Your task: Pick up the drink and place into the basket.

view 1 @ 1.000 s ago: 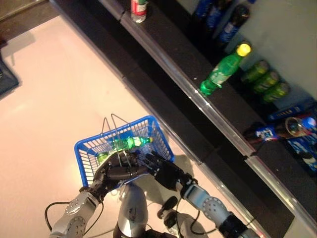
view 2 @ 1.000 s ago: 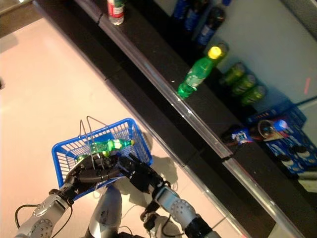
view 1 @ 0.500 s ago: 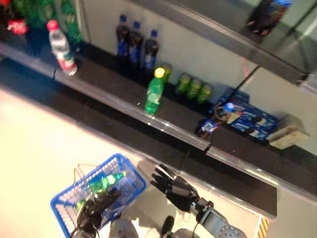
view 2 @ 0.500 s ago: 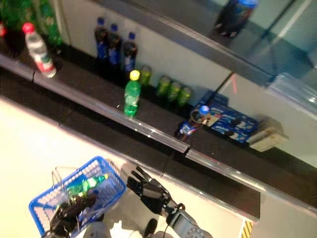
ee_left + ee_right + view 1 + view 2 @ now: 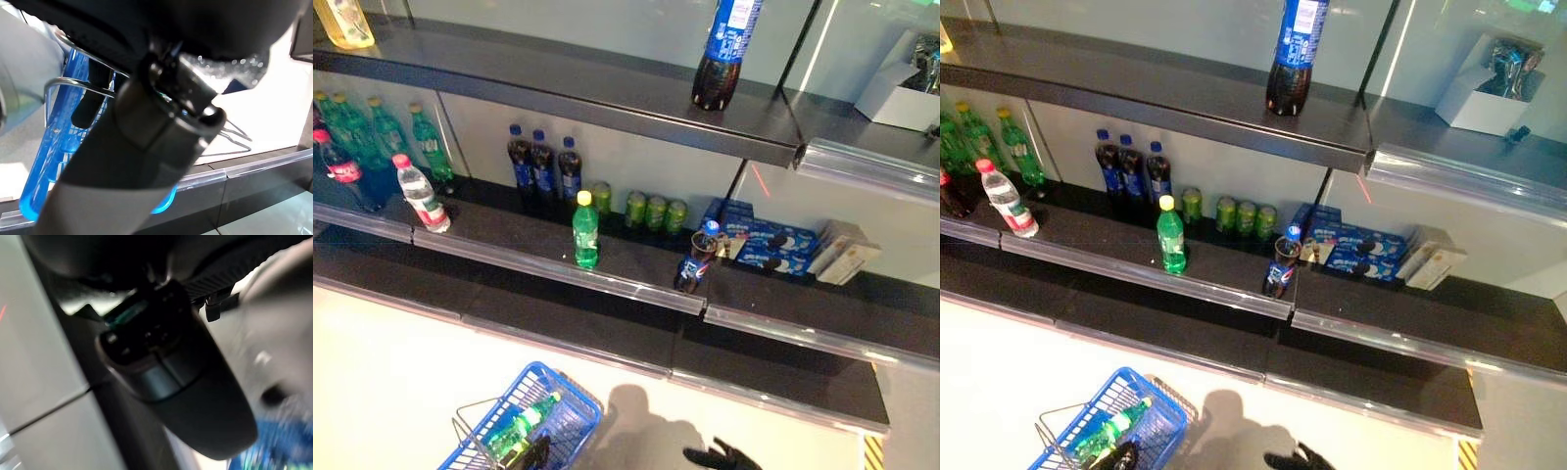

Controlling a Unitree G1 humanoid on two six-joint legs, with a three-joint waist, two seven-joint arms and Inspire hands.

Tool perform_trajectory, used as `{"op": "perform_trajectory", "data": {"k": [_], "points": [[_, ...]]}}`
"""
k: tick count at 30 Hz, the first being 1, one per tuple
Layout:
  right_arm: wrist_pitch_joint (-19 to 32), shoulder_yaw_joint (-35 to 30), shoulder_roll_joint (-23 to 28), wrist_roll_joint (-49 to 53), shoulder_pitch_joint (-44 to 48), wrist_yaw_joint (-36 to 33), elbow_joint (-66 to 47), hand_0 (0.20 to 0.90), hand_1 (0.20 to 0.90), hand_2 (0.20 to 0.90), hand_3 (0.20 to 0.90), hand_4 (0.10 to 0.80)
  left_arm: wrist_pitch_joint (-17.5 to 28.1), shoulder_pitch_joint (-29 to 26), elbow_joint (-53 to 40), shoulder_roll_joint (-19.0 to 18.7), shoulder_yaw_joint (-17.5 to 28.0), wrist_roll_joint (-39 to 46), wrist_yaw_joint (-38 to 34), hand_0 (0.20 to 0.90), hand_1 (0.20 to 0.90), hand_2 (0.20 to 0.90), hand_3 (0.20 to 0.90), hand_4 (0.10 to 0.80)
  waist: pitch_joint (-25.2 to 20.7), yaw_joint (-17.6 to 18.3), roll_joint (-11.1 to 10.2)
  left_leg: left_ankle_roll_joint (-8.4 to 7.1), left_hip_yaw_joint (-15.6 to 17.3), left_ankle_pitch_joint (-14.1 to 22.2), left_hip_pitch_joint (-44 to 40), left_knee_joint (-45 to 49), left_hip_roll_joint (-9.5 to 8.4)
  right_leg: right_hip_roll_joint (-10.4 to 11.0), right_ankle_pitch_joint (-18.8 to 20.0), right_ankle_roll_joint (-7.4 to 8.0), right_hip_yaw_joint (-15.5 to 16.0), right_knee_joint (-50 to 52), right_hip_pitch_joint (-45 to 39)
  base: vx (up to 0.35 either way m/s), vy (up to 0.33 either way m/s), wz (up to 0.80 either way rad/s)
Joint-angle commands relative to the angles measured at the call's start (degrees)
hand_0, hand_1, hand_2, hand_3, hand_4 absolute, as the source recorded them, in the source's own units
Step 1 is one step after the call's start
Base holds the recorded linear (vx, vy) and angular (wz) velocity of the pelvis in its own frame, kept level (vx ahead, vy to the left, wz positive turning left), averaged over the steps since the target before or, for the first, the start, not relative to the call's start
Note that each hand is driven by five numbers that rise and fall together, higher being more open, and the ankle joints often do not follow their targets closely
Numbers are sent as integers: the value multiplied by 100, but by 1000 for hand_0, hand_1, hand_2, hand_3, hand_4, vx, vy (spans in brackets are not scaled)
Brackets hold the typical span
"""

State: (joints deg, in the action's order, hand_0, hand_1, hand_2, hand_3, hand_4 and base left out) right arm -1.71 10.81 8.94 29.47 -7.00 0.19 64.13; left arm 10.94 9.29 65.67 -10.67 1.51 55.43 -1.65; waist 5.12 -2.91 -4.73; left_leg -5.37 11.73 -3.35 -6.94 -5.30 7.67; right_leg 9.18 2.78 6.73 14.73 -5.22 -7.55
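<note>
A blue basket (image 5: 570,415) with wire handles hangs at the lower left. A green drink bottle (image 5: 519,427) lies inside it on its side. My left hand (image 5: 532,455) shows only as dark fingers at the basket's near rim. In the left wrist view a finger (image 5: 92,100) hooks behind a wire of the basket (image 5: 61,147). My right hand (image 5: 719,457) sits to the right of the basket, apart from it, with spread fingers and nothing in it.
Dark shelves fill the view ahead. The lower shelf carries a green bottle with a yellow cap (image 5: 585,231), a water bottle (image 5: 422,194), cola bottles (image 5: 543,168), green cans (image 5: 652,211), a dark bottle (image 5: 695,260) and cookie boxes (image 5: 766,241). A large cola bottle (image 5: 723,51) stands on the upper shelf.
The camera has tilted up from the basket to the shelves. The right hand drew away from the basket and stayed open. The green bottle stays in the basket.
</note>
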Motion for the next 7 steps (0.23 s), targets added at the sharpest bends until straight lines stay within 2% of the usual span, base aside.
{"op": "perform_trajectory", "data": {"k": [1, 7], "points": [[457, -221, 205, -453, 327, -198, 312, 900, 900, 900, 900, 800, 992, -467, -159, 12, 202, 31, 538, 300, 300, 300, 200, 100, -102, -88, 299, -16, -124, 183, 40, 30, -18, 283, 82, 260, 232, 140, -11, 25, 29, -4], [378, -438, 201, -624, 293, -371, 742, 900, 900, 900, 900, 800, 1018, -545, -18, 65, 207, 123, 527, 300, 300, 300, 200, 100, -133, -47, 377, 2, -114, 211, 19, 30, -42, 277, 12, 231, 230, 210, -7, 8, 11, -2]]}}
